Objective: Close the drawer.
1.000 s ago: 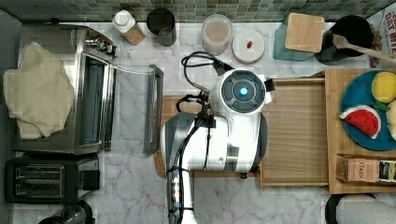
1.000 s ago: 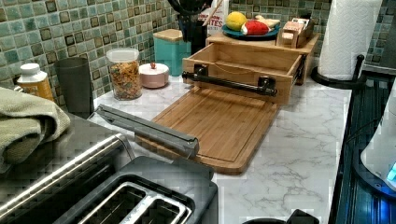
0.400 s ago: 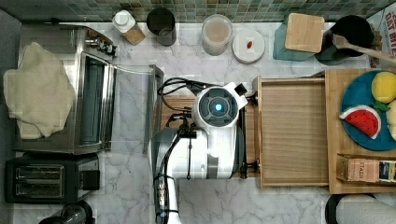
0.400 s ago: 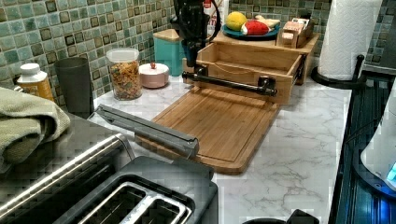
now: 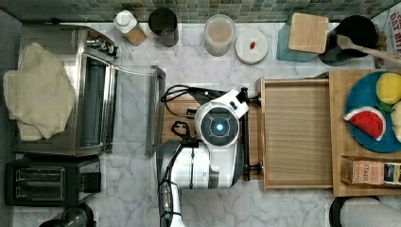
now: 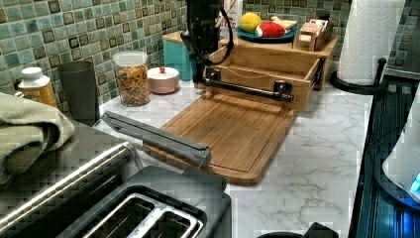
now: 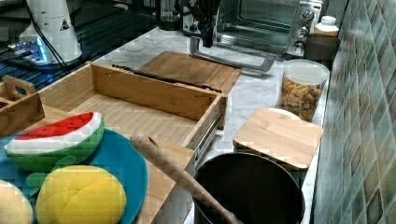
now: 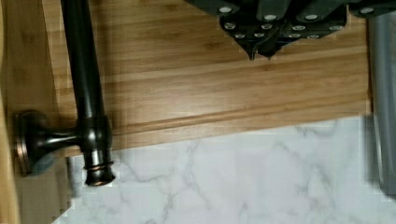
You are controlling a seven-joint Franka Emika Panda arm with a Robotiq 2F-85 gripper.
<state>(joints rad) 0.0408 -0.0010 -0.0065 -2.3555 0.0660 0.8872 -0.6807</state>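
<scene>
**Drawer open, arm over the cutting board just off the handle**

Drawer (image 5: 295,135) pulled out from the wooden stand, empty, at the top view's right half. Its black handle (image 5: 245,135) faces the top view's left, overhanging the board (image 6: 237,131).

Gripper (image 8: 261,49) sits above the board, beside the handle, not touching it in the wrist view. Fingers (image 8: 254,44) look pressed together at the tips, holding nothing.

In the left view the arm (image 6: 202,34) stands at the left end of the handle, very near the drawer front; contact not clear.

Tabletop (image 5: 208,75) is white marble. Toaster oven (image 5: 92,106) with its door down lies at the top view's left of the board. Plate (image 5: 366,94) with toy fruit sits on the stand.
</scene>
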